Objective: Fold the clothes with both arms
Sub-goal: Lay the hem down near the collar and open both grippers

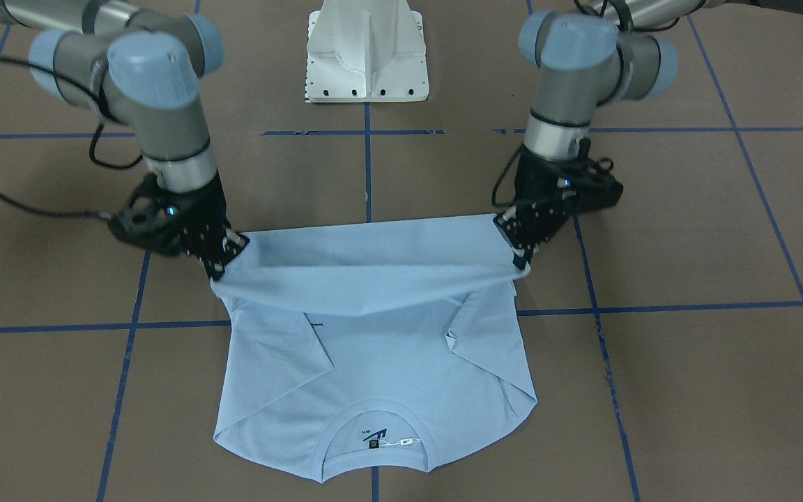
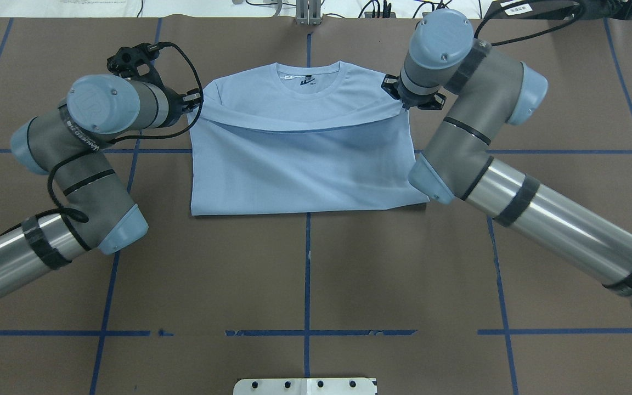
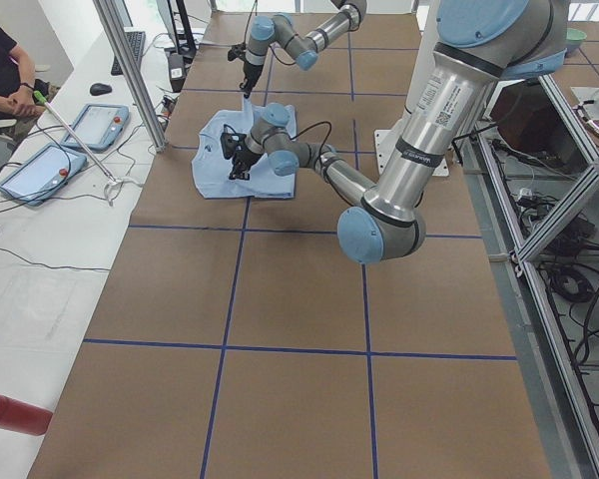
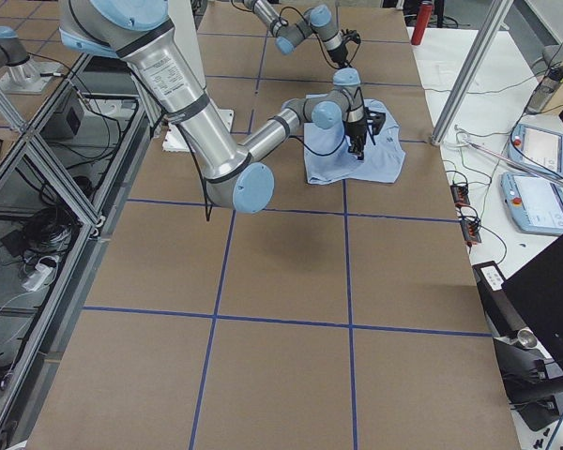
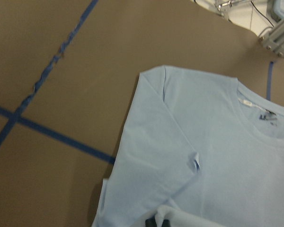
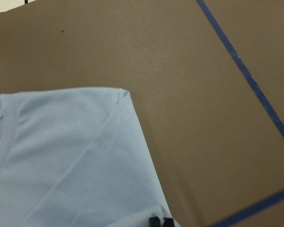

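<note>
The light blue T-shirt (image 1: 373, 362) lies flat with its sleeves folded in and its ribbed collar (image 1: 377, 432) pointing away from the robot. It also shows in the overhead view (image 2: 305, 170). My left gripper (image 1: 521, 245) is shut on one corner of the hem. My right gripper (image 1: 224, 261) is shut on the other corner. Both hold the hem edge stretched and lifted over the shirt's middle, short of the collar (image 2: 309, 71). In the overhead view the left gripper (image 2: 192, 103) and right gripper (image 2: 406, 101) sit at the shirt's two sides. The chest print is hidden.
The white pedestal base (image 1: 366, 56) stands behind the shirt. Blue tape lines (image 2: 307, 274) cross the brown table. In the left side view a seated operator (image 3: 0, 70) and tablets (image 3: 80, 125) are beside the table, and a red cylinder (image 3: 10, 414) lies near its corner.
</note>
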Controlling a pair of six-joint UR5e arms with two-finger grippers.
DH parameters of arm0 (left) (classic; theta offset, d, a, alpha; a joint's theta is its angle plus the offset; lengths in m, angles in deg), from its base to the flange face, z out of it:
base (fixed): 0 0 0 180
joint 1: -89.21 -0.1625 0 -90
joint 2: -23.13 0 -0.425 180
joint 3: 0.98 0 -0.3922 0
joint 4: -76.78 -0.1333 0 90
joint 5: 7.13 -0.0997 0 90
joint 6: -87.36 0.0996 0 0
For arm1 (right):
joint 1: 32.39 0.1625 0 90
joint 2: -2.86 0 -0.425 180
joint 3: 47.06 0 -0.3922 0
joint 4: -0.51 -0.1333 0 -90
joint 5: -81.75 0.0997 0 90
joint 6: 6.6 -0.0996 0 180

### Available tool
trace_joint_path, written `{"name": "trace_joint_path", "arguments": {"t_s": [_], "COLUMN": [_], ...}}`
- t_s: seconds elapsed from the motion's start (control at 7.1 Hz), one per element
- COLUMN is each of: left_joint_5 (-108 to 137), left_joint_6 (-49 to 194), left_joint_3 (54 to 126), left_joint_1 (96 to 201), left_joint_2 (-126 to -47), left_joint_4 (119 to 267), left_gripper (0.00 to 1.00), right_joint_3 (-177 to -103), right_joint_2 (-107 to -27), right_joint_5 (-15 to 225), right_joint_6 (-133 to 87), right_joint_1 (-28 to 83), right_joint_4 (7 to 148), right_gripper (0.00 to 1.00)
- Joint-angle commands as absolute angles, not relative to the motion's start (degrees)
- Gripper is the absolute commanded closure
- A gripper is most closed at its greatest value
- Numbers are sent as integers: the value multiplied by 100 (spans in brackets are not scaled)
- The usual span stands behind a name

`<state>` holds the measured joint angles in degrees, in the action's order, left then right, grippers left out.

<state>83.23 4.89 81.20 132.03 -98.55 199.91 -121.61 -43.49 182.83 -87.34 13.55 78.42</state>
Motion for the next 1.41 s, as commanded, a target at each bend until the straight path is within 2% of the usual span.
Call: {"name": "trace_joint_path", "arguments": {"t_s": [0.0, 0.42, 0.85, 0.99, 1.13, 1.27], "left_joint_5": [8314, 8287, 8287, 8287, 8287, 8296], "left_joint_6": [589, 589, 598, 598, 598, 598], "left_joint_3": [6980, 6643, 6573, 6547, 6512, 6546], "left_joint_1": [13289, 13289, 13289, 13272, 13280, 13298], "left_joint_2": [-10333, -10536, -10537, -10537, -10528, -10493], "left_joint_4": [20597, 20906, 20906, 20906, 20906, 20914], "left_gripper": [100, 100, 100, 76, 60, 60], "right_joint_3": [-11035, -10447, -10349, -10357, -10418, -10541], "right_joint_2": [-3846, -3643, -3634, -3626, -3608, -3643], "right_joint_5": [18309, 18221, 18204, 18204, 18134, 18029], "right_joint_6": [-8597, -8588, -8457, -8456, -8465, -8509], "right_joint_1": [1499, 1516, 1587, 1552, 1490, 1420], "right_joint_4": [7311, 6830, 6818, 6818, 6818, 6818], "right_gripper": [100, 100, 100, 100, 71, 56]}}
